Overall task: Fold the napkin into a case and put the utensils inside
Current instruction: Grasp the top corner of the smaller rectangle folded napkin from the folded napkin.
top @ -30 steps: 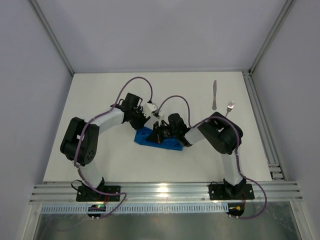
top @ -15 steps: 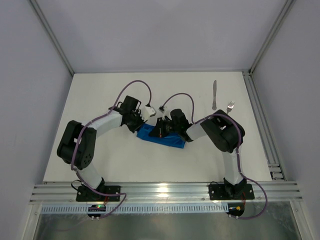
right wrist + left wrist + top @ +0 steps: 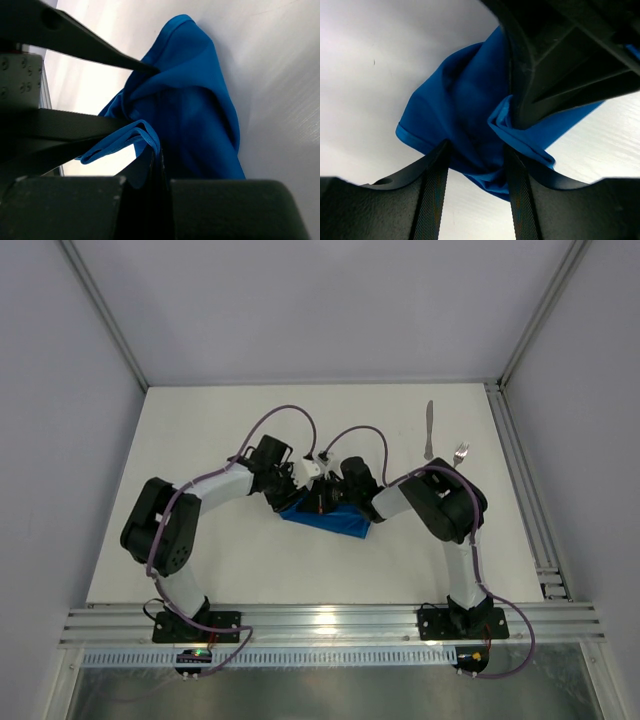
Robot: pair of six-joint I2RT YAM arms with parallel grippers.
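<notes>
The bright blue napkin (image 3: 335,520) lies bunched and partly folded at mid-table, between the two arms. My right gripper (image 3: 160,152) is shut on a doubled edge of the napkin (image 3: 195,110) and holds that edge down near the table. My left gripper (image 3: 477,147) is open, its fingers (image 3: 436,175) straddling a bunched fold of the napkin (image 3: 460,100) at the tips. In the top view the left gripper (image 3: 298,486) and right gripper (image 3: 318,502) meet over the cloth's left end. The knife (image 3: 428,430) and fork (image 3: 459,455) lie apart from the cloth at the back right.
The right arm's elbow (image 3: 445,505) sits just in front of the fork. An aluminium rail (image 3: 520,480) runs along the table's right edge, and another (image 3: 330,620) crosses the near edge by the arm bases. Purple cables (image 3: 285,415) loop above both wrists.
The left gripper closed and then opened again, shifting right against the right gripper. The napkin has been drawn into a tighter bunch, and its right end now lies flatter.
</notes>
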